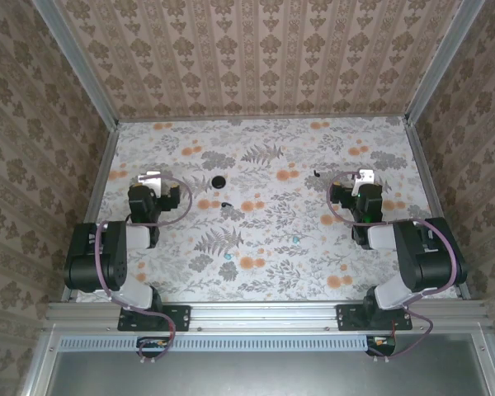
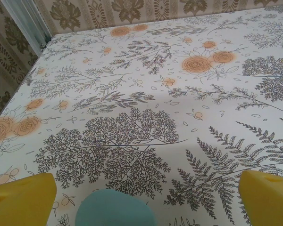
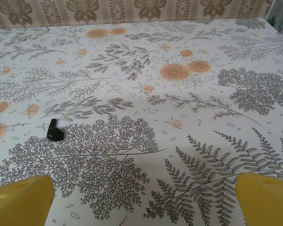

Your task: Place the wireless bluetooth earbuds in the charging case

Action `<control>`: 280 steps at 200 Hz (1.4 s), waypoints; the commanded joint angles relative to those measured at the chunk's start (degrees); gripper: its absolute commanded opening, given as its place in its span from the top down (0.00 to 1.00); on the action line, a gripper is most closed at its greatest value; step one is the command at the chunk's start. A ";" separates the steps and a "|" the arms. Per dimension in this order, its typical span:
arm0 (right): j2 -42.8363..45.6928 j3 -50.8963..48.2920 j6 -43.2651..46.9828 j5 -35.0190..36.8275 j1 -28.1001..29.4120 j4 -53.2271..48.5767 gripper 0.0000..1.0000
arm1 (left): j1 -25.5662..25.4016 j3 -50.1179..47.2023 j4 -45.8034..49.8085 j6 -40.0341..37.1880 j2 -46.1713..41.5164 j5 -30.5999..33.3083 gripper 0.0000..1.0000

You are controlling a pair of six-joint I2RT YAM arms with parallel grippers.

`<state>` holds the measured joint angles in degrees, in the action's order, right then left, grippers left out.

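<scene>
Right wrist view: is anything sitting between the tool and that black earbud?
Nothing visible. The earbud lies ahead and left of the open right tool, with just flowered table surface between them.

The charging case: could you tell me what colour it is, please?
The case is plain light teal, seen best in the left wrist view.

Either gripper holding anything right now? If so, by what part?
Nothing held. Left gripper and right gripper are open; the charging case lies on the table, untouched.
</scene>
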<state>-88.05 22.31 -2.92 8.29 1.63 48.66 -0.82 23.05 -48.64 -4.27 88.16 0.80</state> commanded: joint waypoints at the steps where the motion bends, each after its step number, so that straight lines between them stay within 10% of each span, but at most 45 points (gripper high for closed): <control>1: 0.23 0.72 0.63 -1.09 0.13 1.16 0.00 | 0.03 0.29 0.12 1.07 -0.16 -0.80 0.00; 280: 0.78 1.23 1.05 -2.43 0.09 -0.07 0.00 | 0.22 3.76 9.96 4.22 -5.07 6.15 0.00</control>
<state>-88.05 22.31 -2.92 8.21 1.63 48.66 -0.80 23.24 -46.78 -2.98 87.44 2.63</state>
